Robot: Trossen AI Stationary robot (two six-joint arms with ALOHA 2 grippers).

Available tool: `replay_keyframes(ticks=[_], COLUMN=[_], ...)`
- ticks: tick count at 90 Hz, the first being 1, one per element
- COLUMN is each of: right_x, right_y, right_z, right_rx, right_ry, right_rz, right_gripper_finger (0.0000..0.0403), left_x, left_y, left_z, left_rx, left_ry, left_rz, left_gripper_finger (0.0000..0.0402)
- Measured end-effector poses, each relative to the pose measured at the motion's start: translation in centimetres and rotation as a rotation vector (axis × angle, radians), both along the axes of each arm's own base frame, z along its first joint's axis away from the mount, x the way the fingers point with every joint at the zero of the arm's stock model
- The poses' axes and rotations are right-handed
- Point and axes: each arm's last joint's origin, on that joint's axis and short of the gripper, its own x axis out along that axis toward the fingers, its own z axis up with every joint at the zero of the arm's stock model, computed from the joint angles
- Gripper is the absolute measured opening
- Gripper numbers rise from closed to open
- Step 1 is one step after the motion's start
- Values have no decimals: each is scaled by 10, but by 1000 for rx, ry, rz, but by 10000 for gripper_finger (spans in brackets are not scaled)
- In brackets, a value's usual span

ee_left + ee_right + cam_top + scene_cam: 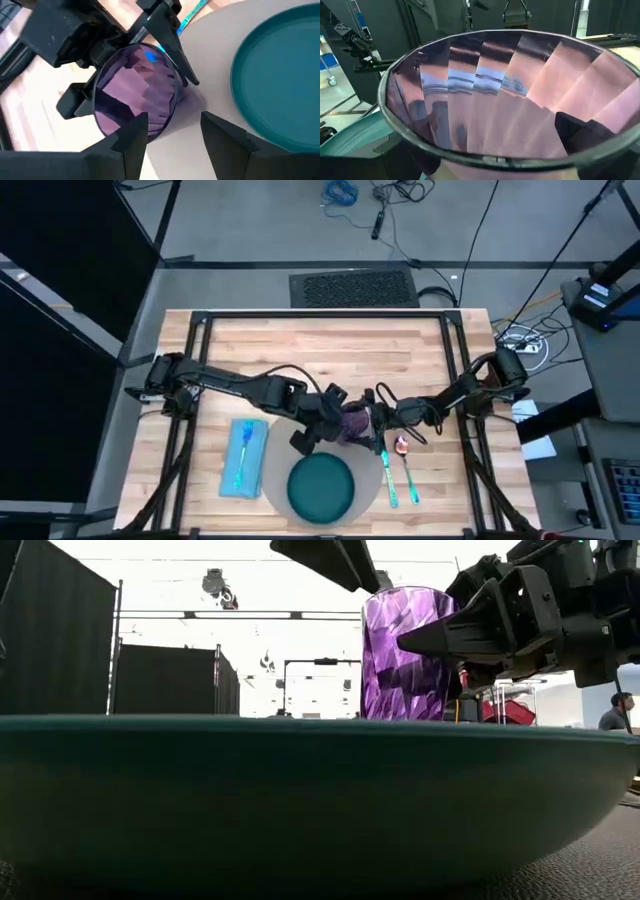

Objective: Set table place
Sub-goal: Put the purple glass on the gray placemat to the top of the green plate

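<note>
The translucent purple cup (pixel 355 423) stands upright at the far edge of the round grey-beige mat (pixel 270 470), with my right gripper (pixel 372 420) shut on it from the table's right. My left gripper (pixel 175 120) is open just left of the cup and slightly above it; its fingers show no contact. The teal plate (pixel 320 485) rests on the mat. A light-blue napkin (pixel 240 472) lies left of the mat with a teal-handled piece of cutlery (pixel 243 442) on it. A knife (pixel 388 480) and a spoon (pixel 405 465) lie right of the plate. My right gripper pinches the cup's outer wall just under the rim (pixel 172 65) between its two fingers, one finger (pixel 170 42) on each side. The fingers come level from the table's right. The cup stays upright; the plate hides its base in the low view, so I cannot tell whether it rests on the mat.
The black frame (pixel 320 317) borders the wooden table (pixel 320 350), whose far half is bare planks. The two arms meet over the mat's far edge, close together. A person (pixel 620 712) shows in the room beyond.
</note>
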Motion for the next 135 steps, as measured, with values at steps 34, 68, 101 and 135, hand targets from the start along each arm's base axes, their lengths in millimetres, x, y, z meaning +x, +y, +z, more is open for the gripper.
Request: replay_keyframes(ticks=[34, 68, 101, 135], right_x=[0, 0, 0, 0], right_y=[0, 0, 0, -16], right_z=[1, 1, 1, 4], right_rx=[1, 1, 9, 115], right_ry=[-6, -9, -11, 64], right_rz=[0, -9, -10, -78], right_gripper_finger=[400, 400, 400, 400], left_x=[10, 13, 12, 2], left_y=[8, 4, 2, 6], left_z=[-15, -17, -17, -23], left_rx=[5, 64, 75, 94], left_ry=[25, 20, 29, 151], left_rz=[16, 44, 14, 63], left_gripper_finger=[168, 53, 2, 0])
